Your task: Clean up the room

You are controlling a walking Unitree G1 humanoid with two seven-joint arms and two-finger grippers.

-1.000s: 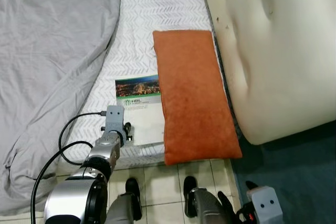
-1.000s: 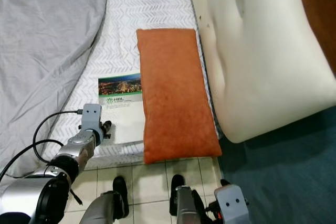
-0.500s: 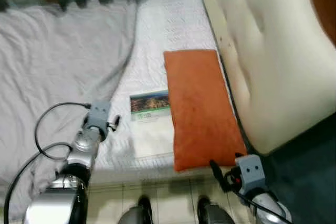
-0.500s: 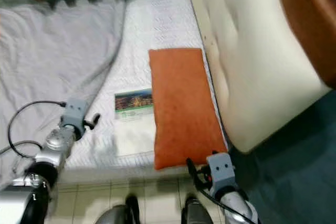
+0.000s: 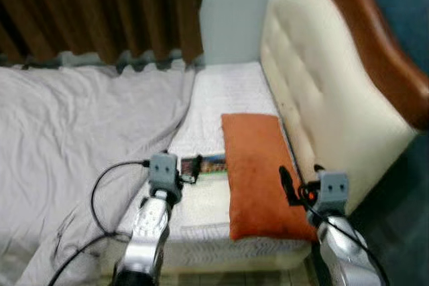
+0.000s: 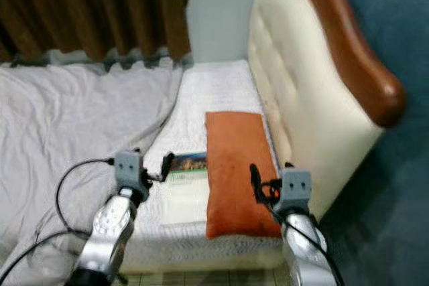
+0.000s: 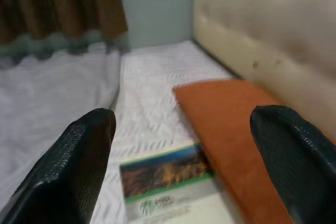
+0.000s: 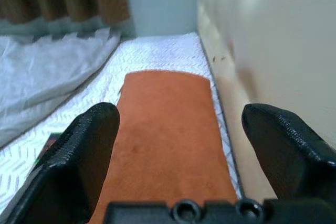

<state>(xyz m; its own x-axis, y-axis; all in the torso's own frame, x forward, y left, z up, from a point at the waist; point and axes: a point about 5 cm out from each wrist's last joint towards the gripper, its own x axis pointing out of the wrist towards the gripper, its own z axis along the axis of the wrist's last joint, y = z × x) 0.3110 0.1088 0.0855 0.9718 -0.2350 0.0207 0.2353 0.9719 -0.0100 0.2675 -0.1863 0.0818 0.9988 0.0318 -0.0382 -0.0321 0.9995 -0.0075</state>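
Observation:
An orange pillow (image 5: 258,165) lies lengthwise on the white mattress (image 5: 231,92), right beside the cream headboard. A booklet (image 5: 213,163) with a city photo on its cover lies flat against the pillow's left side. My left gripper (image 5: 191,169) hovers just left of the booklet, open, and the left wrist view shows the booklet (image 7: 168,177) between its wide-spread fingers. My right gripper (image 5: 289,189) is over the near right part of the pillow, open. The pillow (image 8: 165,124) stretches away between its fingers.
A crumpled grey blanket (image 5: 74,118) covers the bed's left half. The padded headboard (image 5: 322,92) with a brown wooden rim rises at the right. Brown curtains (image 5: 100,11) hang behind the bed. A black cable (image 5: 100,192) loops off my left arm.
The head view has tilted up, bringing curtains and headboard into sight. My right arm rose a little at the pillow's near end. My left gripper rose beside the booklet.

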